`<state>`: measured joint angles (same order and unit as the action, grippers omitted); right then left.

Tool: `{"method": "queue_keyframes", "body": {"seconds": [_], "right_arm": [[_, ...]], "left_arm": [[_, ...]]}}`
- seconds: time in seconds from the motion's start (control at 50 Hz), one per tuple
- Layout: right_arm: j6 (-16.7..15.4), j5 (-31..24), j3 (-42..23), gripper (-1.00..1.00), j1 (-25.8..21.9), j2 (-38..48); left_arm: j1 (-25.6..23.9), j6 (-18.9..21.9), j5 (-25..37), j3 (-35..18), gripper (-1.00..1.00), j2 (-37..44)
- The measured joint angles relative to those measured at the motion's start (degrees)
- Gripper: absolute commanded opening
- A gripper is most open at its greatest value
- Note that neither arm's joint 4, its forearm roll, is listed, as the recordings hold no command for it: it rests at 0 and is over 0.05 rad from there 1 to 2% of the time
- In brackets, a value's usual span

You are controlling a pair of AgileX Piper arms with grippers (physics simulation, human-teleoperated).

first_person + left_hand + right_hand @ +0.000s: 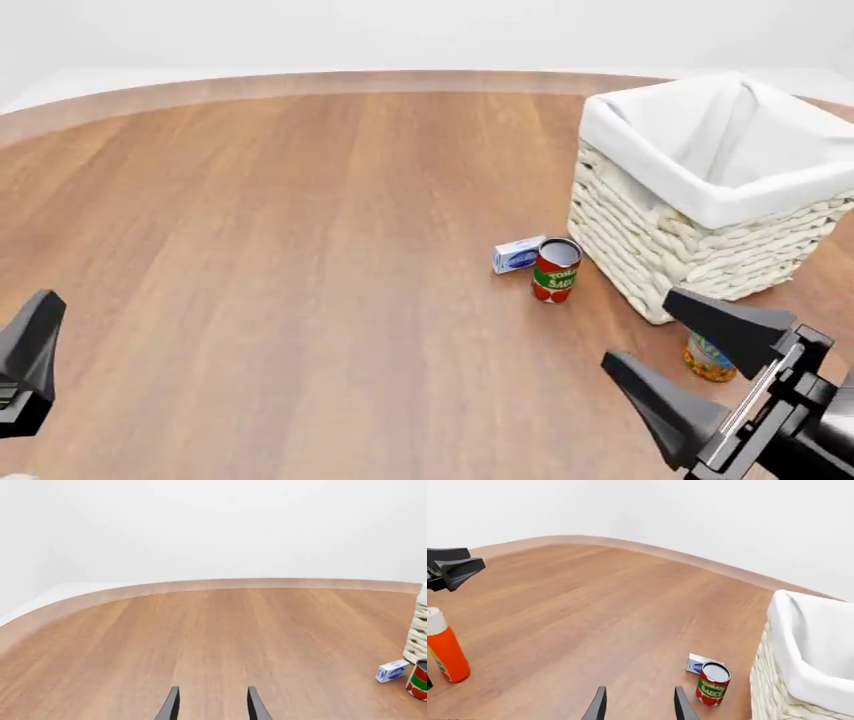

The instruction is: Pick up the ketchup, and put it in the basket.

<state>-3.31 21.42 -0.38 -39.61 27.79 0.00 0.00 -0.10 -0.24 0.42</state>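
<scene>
Front view: fixed camera on the arms' side, raised, facing forward and down across the table; basket at far right.
Left wrist view: low behind the left gripper, facing along its fingers over bare tabletop toward the far edge.
Right wrist view: behind the right gripper, facing forward and leftward across the table.
Shared: all three views include the basket, the tomato sauce can and the small blue-and-white box.

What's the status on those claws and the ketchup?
Both claws, left and right, open, empty. Ketchup upright on table, untouched. Basket empty. Nothing blocking.
</scene>
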Motion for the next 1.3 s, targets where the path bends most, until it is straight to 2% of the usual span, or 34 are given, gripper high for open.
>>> {"method": "queue_keyframes", "body": {"seconds": [0.72, 1.3], "right_arm": [[1.2, 17.1, -5.1, 1.0, -12.2, 22.4], [1.6, 24.6, -12.0, 1.0, -20.0, 37.8]], "left_arm": [[0.0, 0.0, 0.0, 0.0, 1.0, 0.0], [0.0, 0.0, 0.0, 0.0, 1.0, 0.0]]}}
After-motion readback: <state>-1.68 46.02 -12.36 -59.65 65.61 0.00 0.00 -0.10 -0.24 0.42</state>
